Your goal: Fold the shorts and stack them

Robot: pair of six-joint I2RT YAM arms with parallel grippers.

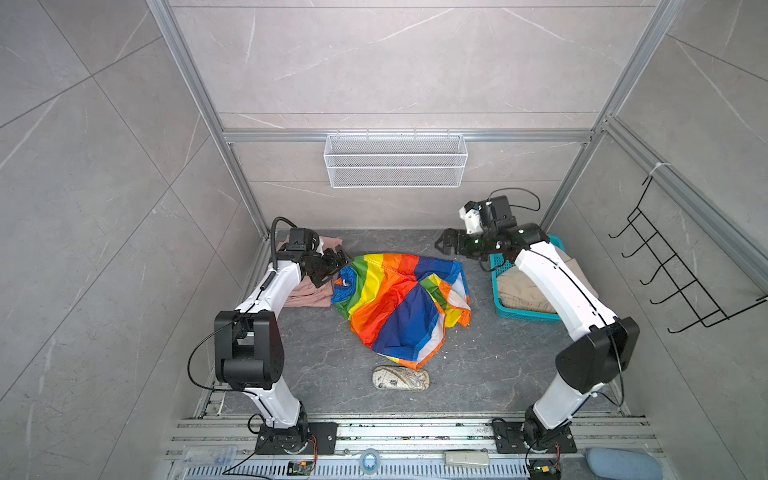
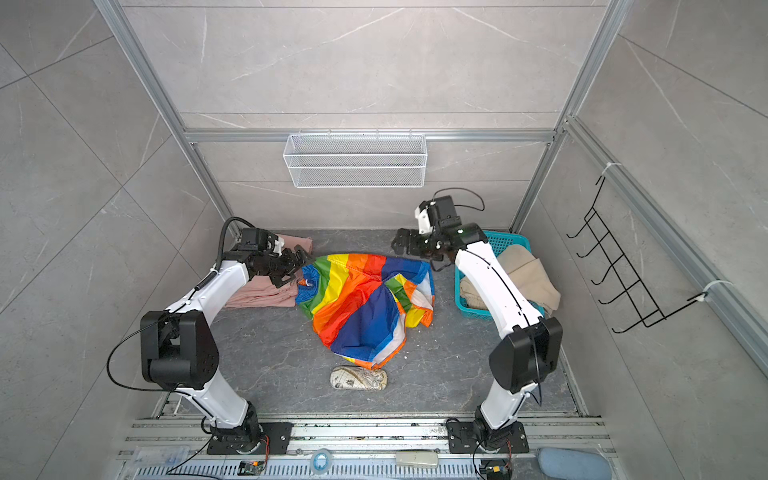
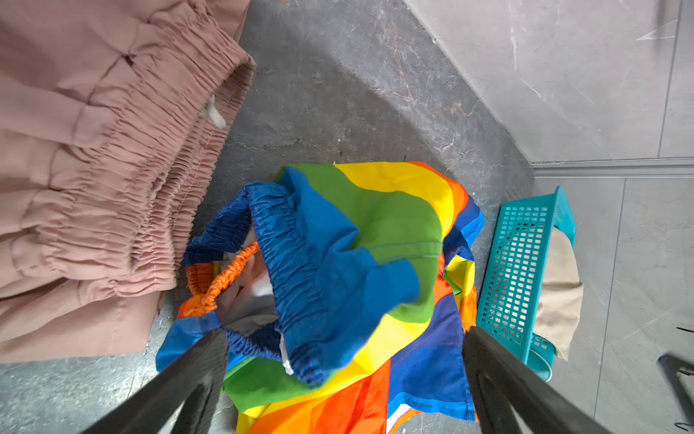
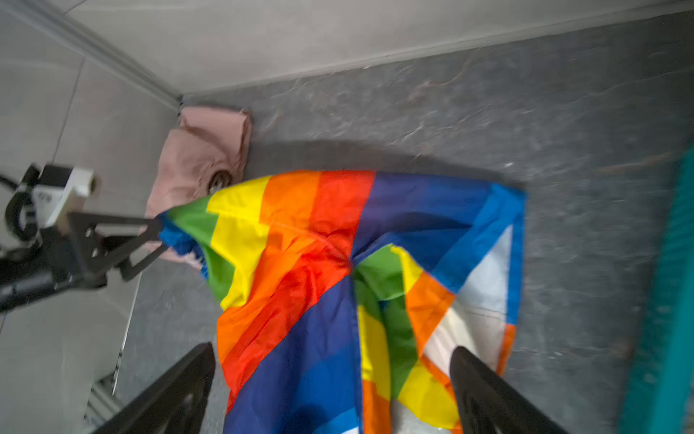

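Observation:
The rainbow-striped shorts (image 1: 399, 303) (image 2: 361, 303) lie crumpled mid-table, their gathered blue waistband (image 3: 296, 270) toward the left. My left gripper (image 1: 338, 268) (image 3: 345, 338) hangs open just over that waistband end, gripping nothing. The dusty pink shorts (image 1: 307, 293) (image 3: 94, 169) lie flat at the far left, partly under the left arm. The beige shorts (image 1: 519, 286) (image 3: 559, 293) rest in the teal basket (image 1: 498, 266). My right gripper (image 1: 442, 245) (image 4: 332, 351) is open and empty, raised above the striped shorts' (image 4: 319, 282) far right corner.
A patterned oblong pouch (image 1: 401, 379) lies near the front, just below the striped shorts. A white wire basket (image 1: 395, 160) hangs on the back wall. A black hook rack (image 1: 673, 266) is on the right wall. Metal rails run along the front edge.

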